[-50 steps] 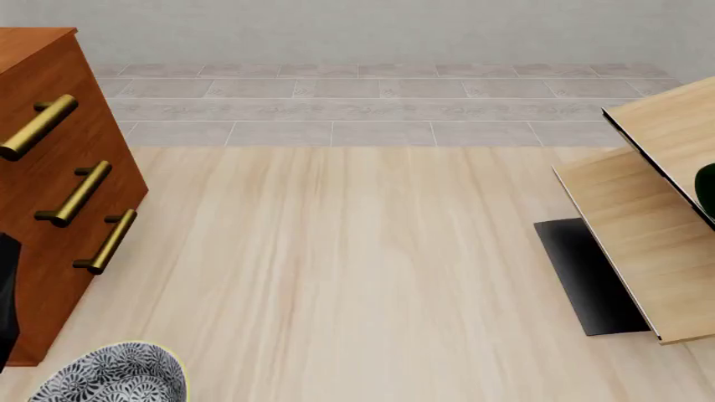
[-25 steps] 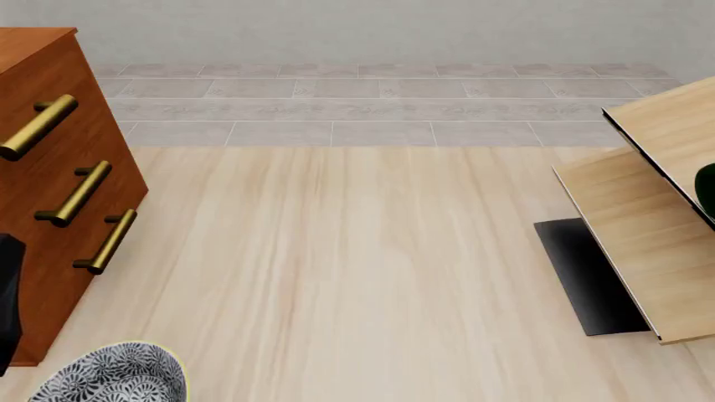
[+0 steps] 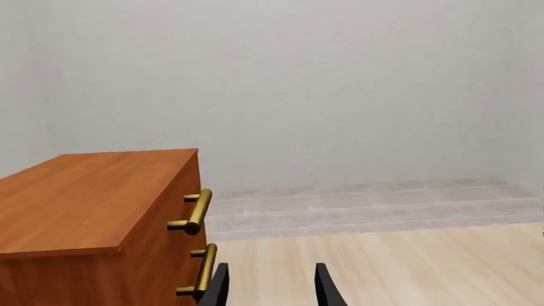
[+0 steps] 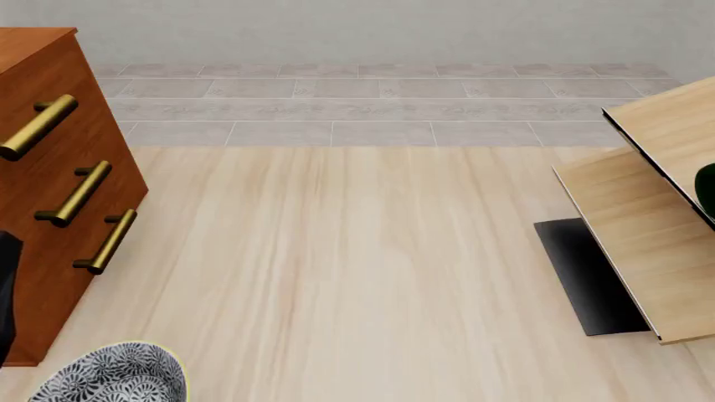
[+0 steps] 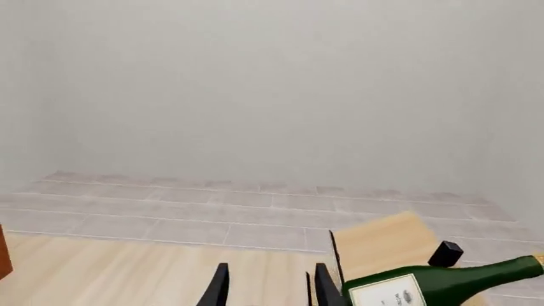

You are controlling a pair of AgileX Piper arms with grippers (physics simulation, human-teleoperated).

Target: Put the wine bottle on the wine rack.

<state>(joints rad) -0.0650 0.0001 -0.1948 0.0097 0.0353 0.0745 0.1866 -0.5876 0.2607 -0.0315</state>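
The wine bottle (image 5: 446, 280), dark green with a white label and tan cork, lies slanted on a pale wood panel of the wine rack (image 5: 378, 239). My right gripper (image 5: 270, 290) stands open just beside the bottle's label end, with nothing between its fingers. In the front view the wine rack (image 4: 648, 243) fills the right edge, and only a dark green sliver of the wine bottle (image 4: 707, 188) shows there. My left gripper (image 3: 272, 292) is open and holds nothing, next to the cabinet. Neither gripper's fingers show in the front view.
A reddish-brown drawer cabinet (image 4: 45, 109) with brass handles (image 4: 79, 193) stands at the left. A patterned bowl (image 4: 112, 377) sits at the front left corner. A black part of the left arm (image 4: 6, 293) shows at the left edge. The rack's black base (image 4: 587, 276) lies on the table.
The black arm part at the left edge has crept slightly upward in the front view. Nothing else has moved.
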